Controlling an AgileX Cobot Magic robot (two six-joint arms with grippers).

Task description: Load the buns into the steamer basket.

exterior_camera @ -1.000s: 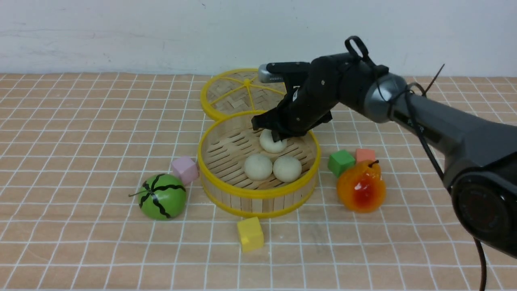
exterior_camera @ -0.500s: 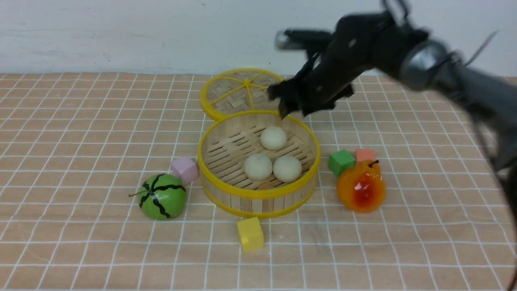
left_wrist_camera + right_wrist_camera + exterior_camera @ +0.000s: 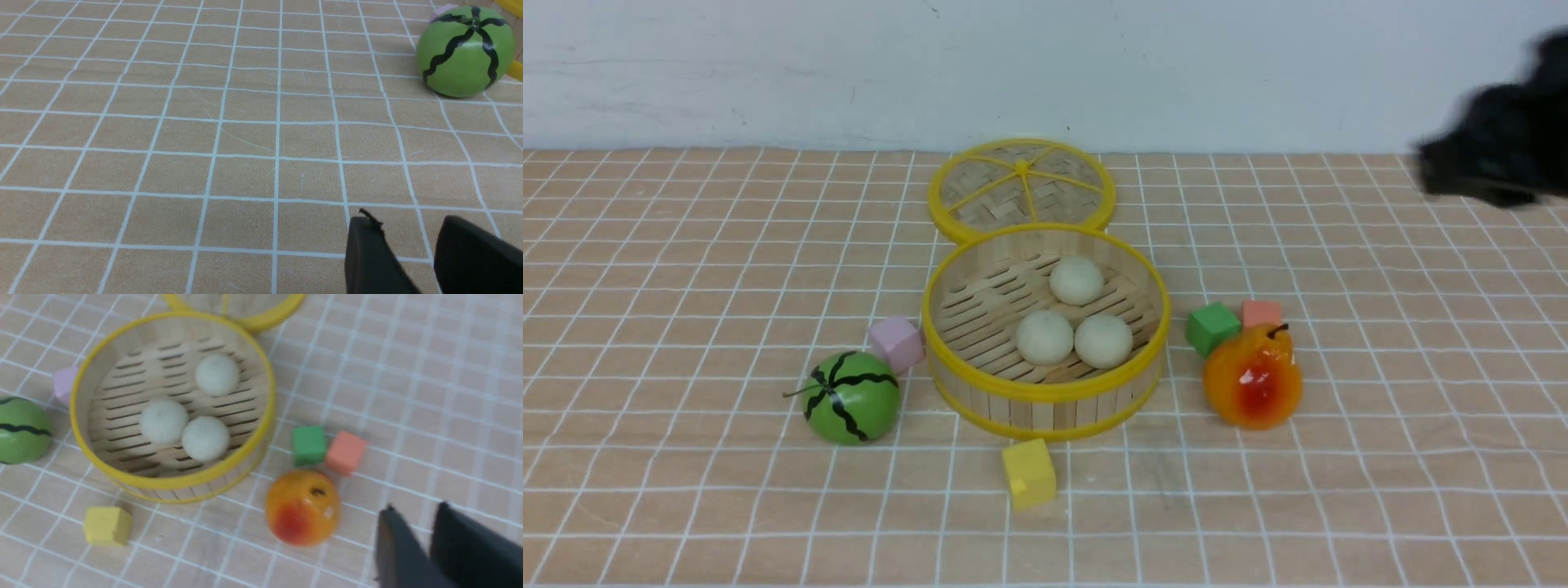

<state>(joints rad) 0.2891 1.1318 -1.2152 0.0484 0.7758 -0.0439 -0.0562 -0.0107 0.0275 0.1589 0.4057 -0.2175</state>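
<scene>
The steamer basket (image 3: 1045, 394) stands mid-table. Three buns lie on its slatted floor: one at the back (image 3: 1076, 280) and two side by side in front (image 3: 1045, 336) (image 3: 1103, 340). They also show in the right wrist view (image 3: 217, 374) (image 3: 164, 420) (image 3: 205, 438) inside the basket (image 3: 171, 482). My right gripper (image 3: 416, 508) is empty with its jaws a little apart, over the table right of the pear; in the front view it is a black blur (image 3: 1486, 163) at the far right. My left gripper (image 3: 408, 222) is open and empty over bare table, left of the watermelon ball.
The flat woven lid (image 3: 1021, 188) lies behind the basket. A watermelon ball (image 3: 852, 398) and a pink cube (image 3: 896, 343) are at its left. A pear (image 3: 1252, 377), a green cube (image 3: 1213, 327) and a salmon cube (image 3: 1262, 313) are at its right. A yellow cube (image 3: 1029, 472) is in front.
My right gripper let go of the back bun, rose out of the basket and swung away to the far right. The three buns stay in the basket.
</scene>
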